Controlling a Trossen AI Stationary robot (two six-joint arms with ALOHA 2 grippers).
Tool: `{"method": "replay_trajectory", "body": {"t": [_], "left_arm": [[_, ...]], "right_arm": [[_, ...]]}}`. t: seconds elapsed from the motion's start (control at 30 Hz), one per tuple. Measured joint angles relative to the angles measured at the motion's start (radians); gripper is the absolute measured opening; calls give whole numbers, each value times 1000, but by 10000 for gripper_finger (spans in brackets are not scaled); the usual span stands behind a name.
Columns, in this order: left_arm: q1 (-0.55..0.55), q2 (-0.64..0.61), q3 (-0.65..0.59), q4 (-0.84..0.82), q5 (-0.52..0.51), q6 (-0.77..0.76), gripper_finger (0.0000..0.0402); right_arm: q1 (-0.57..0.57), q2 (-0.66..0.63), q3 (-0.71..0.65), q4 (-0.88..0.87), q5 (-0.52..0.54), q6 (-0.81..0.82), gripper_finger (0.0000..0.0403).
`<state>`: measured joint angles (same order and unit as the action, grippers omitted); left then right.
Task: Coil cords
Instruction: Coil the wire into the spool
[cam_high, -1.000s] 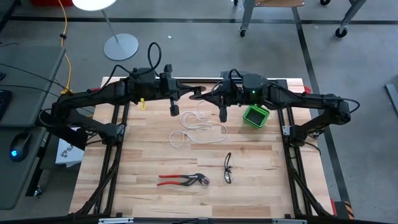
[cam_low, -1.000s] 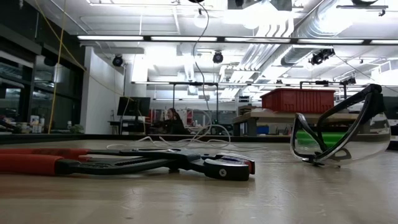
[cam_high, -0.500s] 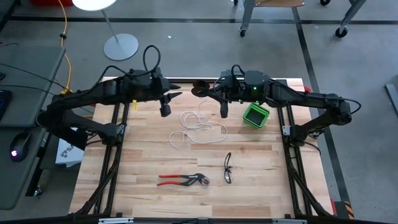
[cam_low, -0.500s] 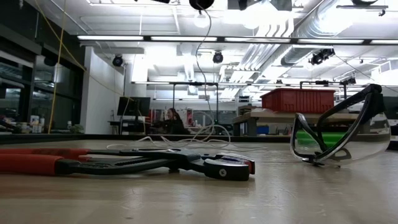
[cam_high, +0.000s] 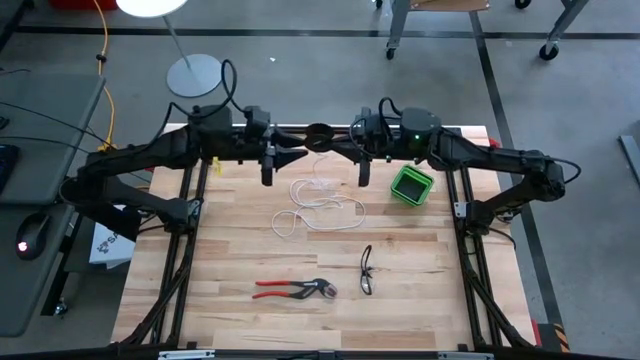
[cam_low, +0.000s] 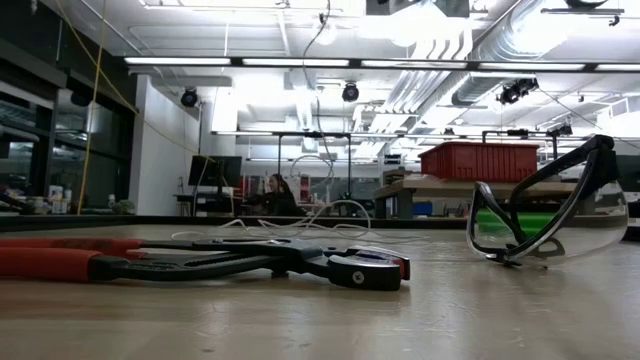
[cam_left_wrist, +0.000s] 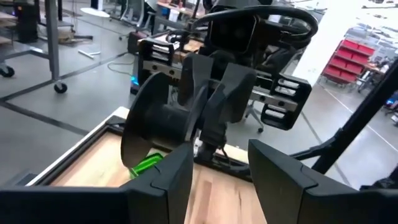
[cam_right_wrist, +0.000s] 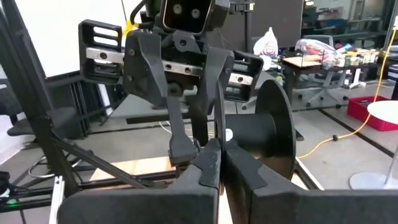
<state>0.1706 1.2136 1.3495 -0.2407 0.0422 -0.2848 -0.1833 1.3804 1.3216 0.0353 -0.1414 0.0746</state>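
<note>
Two grippers met above the far edge of the worktop (cam_high: 200, 290), with the black spool (cam_high: 321, 135) held up between them. The right gripper (cam_high: 340, 146) had its fingers closed on the spool's flange — its own wrist view showed the two dark fingers pinched together against the disc. The left gripper (cam_high: 292, 154) stood just beside the spool on the other side, its fingers spread apart and holding nothing; in the left wrist view the spool (cam_left_wrist: 163, 121) sat beyond the gap between them, not inside it.

The white cord (cam_high: 318, 205) ran down from the spool and lay in loose loops and tangles on the wood just below it, with one small loop trailing off toward the left arm's side. From table height the cord (cam_low: 318, 215) rose in a thin line toward the spool overhead.

Judged from this, the coiling had hardly begun: the spool's drum looked bare or nearly bare in both wrist views, and most of the cord was spread on the worktop. What was left was nearly everything — winding the slack onto the drum turn by turn.

Near the spool, on the right arm's side, sat a green container (cam_high: 411, 185). Well apart from the spool, toward the near edge, lay red-handled pliers (cam_high: 293, 289) and clear safety glasses (cam_high: 366, 270), both untouched.
</note>
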Motion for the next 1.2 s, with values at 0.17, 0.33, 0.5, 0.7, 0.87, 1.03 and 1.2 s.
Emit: {"method": "replay_trajectory", "body": {"t": [0.17,0.33,0.5,0.7,0.87,1.03,1.2], "left_arm": [[6,-1,0,-5,-4,6,152],[5,4,0,-30,-18,58,152],[5,-16,0,-16,-27,59,152],[7,-99,2,-64,-80,51,152],[3,-78,1,-64,-50,-17,152],[-18,-10,0,-53,-52,32,152],[-17,13,0,-11,-43,33,152]], "right_arm": [[0,0,0,0,-16,-1,0],[0,0,0,-1,-36,-3,0],[0,0,0,-7,-39,-11,0],[2,-1,0,-16,-61,-26,0],[1,-1,0,-5,-61,-27,0],[1,-1,0,34,-73,-23,0],[1,-1,0,36,-73,-21,0]]}}
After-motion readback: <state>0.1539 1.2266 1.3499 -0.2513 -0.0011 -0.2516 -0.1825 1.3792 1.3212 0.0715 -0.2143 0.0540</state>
